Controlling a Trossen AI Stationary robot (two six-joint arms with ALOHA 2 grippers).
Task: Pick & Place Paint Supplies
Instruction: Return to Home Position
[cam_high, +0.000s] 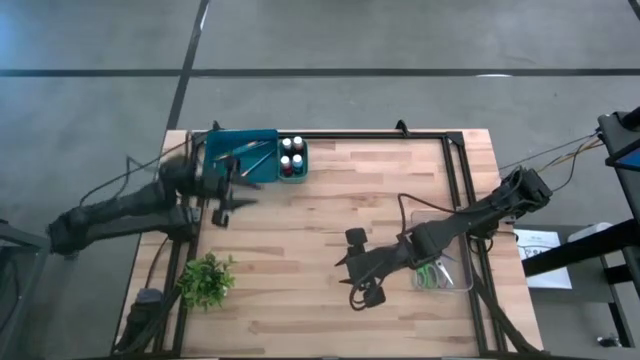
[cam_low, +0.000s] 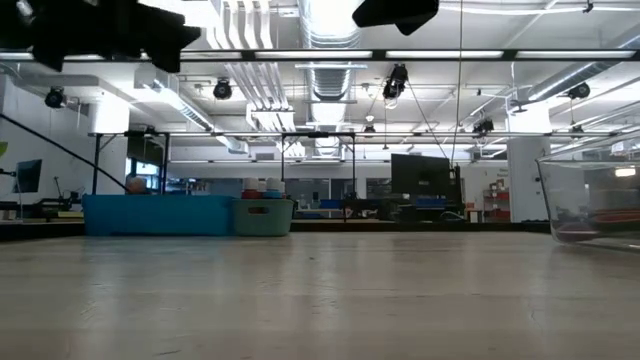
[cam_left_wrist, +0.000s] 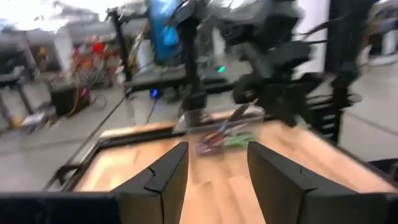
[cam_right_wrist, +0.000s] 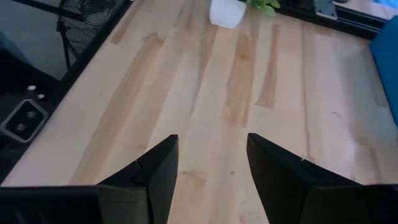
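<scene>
Thin paintbrushes (cam_high: 252, 149) lie in a teal tray (cam_high: 228, 143) at the table's far left; the low view shows only the tray's wall (cam_low: 160, 214). My left gripper (cam_high: 238, 197) hovers just on the near side of this tray, pointing toward the table's right. It is open (cam_left_wrist: 214, 171) with nothing between its fingers. My right gripper (cam_high: 352, 268) hovers over the bare middle of the table, pointing left. It is also open (cam_right_wrist: 211, 165) and holds nothing. Both arms reach only into the top of the low view.
A small teal holder with paint bottles (cam_high: 292, 158) adjoins the tray. A clear bin (cam_high: 445, 268) on the right holds green- and purple-handled scissors (cam_left_wrist: 221, 140). A potted plant (cam_high: 205, 280) stands near left. Bare wood (cam_right_wrist: 205, 93) lies between the grippers.
</scene>
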